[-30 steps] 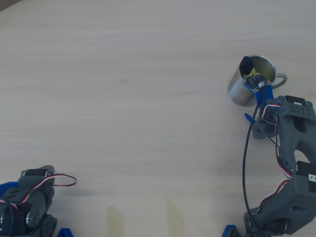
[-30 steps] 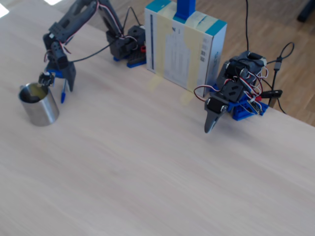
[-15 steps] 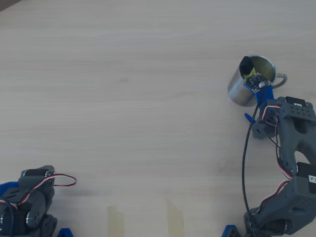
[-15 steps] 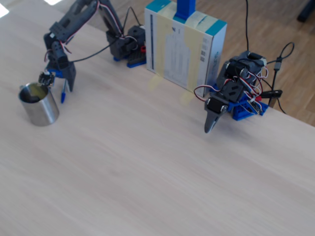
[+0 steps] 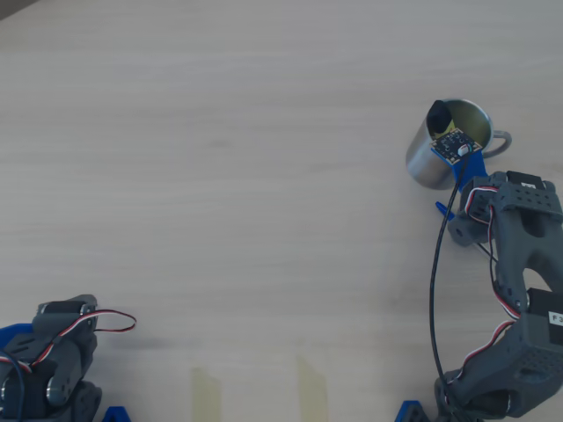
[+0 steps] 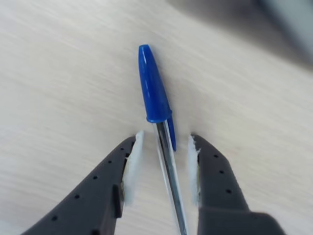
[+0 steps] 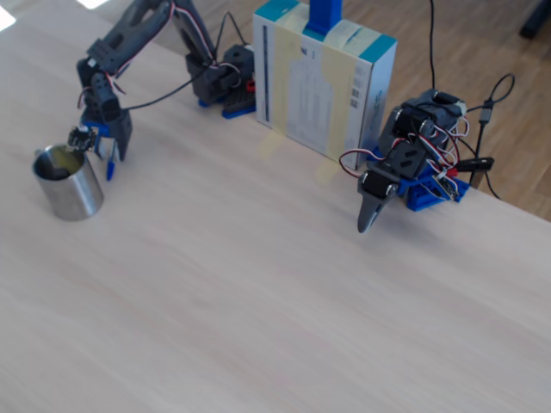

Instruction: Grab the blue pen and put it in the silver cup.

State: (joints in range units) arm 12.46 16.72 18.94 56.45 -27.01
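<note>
The blue pen sits between my gripper's white-padded fingers, cap pointing away, with the table blurred right below. Small gaps show on both sides of the barrel at the fingertips; the grip further back is hidden. In the fixed view the pen lies on the table at the gripper, just right of the silver cup and outside it. In the overhead view the cup stands at the right, the wrist camera covers part of its rim, and the pen's cap peeks out below the cup.
A second arm lies folded at the right in the fixed view and at the lower left in the overhead view. A tall white-and-teal box stands at the table's back edge. Two tape strips mark the near edge.
</note>
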